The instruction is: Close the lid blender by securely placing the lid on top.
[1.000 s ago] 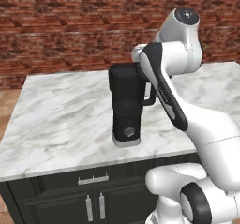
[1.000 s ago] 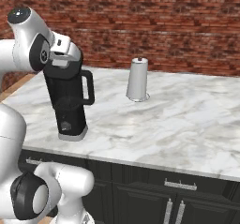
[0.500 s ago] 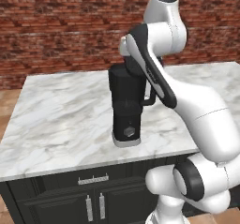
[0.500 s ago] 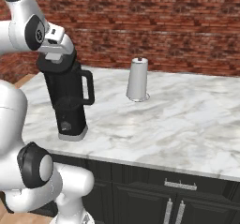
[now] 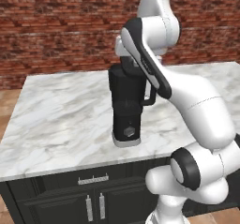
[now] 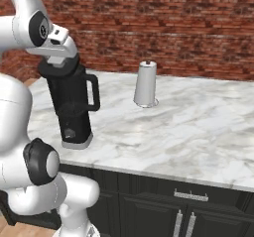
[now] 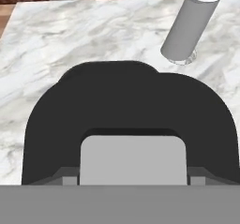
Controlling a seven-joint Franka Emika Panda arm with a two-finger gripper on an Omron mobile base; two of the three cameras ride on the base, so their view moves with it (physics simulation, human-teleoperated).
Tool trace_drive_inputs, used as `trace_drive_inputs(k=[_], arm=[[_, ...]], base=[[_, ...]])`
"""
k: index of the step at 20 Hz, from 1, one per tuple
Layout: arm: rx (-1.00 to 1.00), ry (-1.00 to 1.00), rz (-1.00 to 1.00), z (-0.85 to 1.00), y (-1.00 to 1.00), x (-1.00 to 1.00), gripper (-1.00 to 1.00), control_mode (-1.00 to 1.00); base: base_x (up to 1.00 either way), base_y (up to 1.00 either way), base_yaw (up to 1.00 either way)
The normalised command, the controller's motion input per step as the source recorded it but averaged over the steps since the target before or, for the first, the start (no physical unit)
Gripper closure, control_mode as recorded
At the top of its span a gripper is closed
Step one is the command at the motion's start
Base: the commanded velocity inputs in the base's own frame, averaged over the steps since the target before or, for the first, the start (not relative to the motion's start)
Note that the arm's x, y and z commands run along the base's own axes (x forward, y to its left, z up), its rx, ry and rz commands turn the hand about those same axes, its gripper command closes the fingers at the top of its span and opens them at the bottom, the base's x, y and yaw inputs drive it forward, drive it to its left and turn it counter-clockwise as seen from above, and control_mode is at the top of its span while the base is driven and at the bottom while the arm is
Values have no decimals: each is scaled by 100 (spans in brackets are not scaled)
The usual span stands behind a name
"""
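Even, bright, sharp rendered light

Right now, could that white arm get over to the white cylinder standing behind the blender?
Probably yes. The white cylinder stands alone on the marble counter, with open surface between it and the blender. But the gripper sits atop the blender, seemingly busy with the lid.

White marble counter (image 6: 198,132) over dark cabinets, brick wall behind. Two things sitting on it: the black blender (image 6: 74,107) standing upright near the front edge, and a small white cylinder (image 6: 146,85) with a knob on top, well apart, further back toward the wall.
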Motion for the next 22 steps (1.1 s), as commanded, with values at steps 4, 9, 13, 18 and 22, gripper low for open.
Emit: trace_drive_inputs(k=[4,9,13,18,22], arm=[[0,12,0,0,1,25,100,-100],[0,10,0,0,3,35,100,-100],[0,11,0,0,8,32,100,-100],[0,5,1,0,12,28,100,-100],[0,0,2,0,14,21,100,-100]], base=[[0,0,0],[0,0,0],[0,0,0],[0,0,0],[0,0,0]])
